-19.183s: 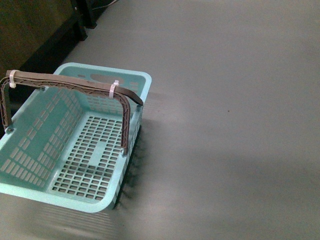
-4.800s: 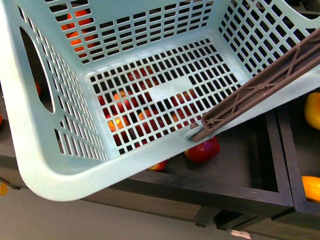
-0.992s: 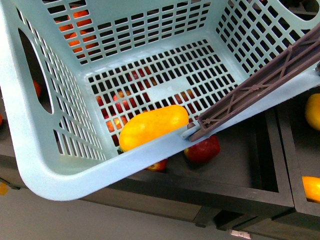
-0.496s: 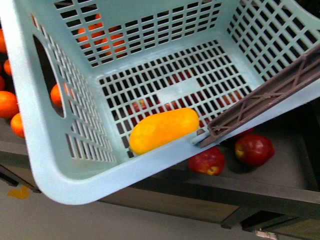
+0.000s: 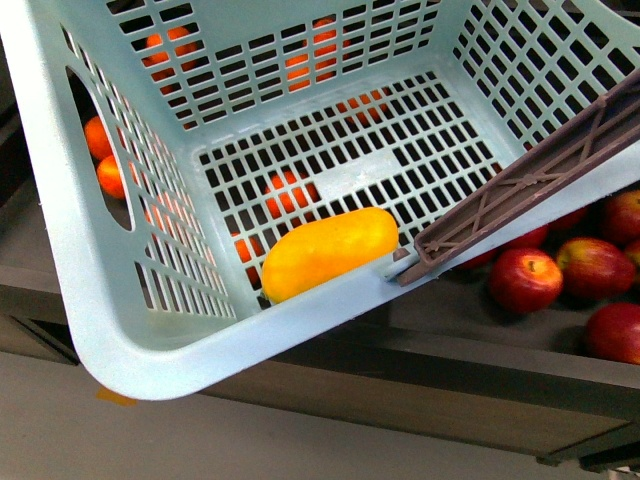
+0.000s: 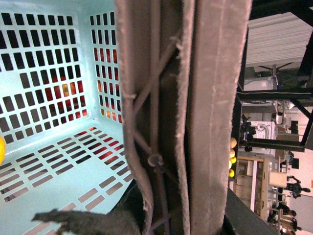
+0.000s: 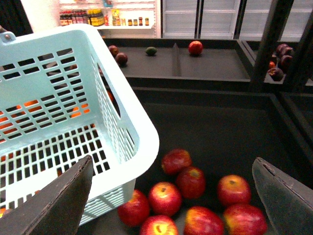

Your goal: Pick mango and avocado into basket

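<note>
Mango (image 5: 330, 252) lies on basket (image 5: 60, 220) floor, against near wall. Right claw (image 7: 172, 161) spread wide, empty, above red apples (image 7: 190, 182). Left claw: handle (image 6: 181, 117) fills its view, so grip cannot be told. Avocado (image 7: 150, 50) probably small dark green fruit on far shelf. Likely light, firm, dull skin, bruises easily: pinch gently across widest middle.

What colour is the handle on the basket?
Brown-grey handle, on the light teal basket; left wrist view shows it best.
</note>
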Robot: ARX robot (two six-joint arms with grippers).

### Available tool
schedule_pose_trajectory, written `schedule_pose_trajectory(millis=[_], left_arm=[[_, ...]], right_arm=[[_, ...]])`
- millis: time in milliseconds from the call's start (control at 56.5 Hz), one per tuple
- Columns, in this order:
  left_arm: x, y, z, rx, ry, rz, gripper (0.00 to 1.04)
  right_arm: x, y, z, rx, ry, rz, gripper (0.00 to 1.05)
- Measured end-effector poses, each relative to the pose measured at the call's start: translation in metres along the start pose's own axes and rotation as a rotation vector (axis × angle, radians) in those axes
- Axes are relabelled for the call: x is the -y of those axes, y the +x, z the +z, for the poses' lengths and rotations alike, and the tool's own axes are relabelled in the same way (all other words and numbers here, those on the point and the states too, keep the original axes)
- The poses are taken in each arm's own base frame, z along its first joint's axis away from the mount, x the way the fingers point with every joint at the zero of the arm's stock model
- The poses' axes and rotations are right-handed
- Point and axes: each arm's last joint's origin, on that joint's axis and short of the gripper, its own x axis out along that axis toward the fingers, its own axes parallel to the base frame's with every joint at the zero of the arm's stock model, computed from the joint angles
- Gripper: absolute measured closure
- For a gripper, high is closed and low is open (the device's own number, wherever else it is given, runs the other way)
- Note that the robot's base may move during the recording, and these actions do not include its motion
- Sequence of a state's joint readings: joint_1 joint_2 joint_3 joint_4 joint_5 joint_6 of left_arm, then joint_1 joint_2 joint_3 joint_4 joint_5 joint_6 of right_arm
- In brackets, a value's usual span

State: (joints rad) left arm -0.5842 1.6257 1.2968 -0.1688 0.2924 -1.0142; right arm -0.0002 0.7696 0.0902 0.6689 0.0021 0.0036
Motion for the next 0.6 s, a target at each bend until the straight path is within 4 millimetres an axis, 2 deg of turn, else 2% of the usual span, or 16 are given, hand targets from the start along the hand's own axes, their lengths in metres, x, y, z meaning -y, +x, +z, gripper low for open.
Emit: schedule_pose_trajectory(millis=[602], left_arm=[[-0.0001, -0.0001, 0.0003, 0.002, 0.0, 0.001, 0.87]], right_arm=[[-0.0001, -0.0001, 0.0003, 0.002, 0.0, 0.002, 0.09]])
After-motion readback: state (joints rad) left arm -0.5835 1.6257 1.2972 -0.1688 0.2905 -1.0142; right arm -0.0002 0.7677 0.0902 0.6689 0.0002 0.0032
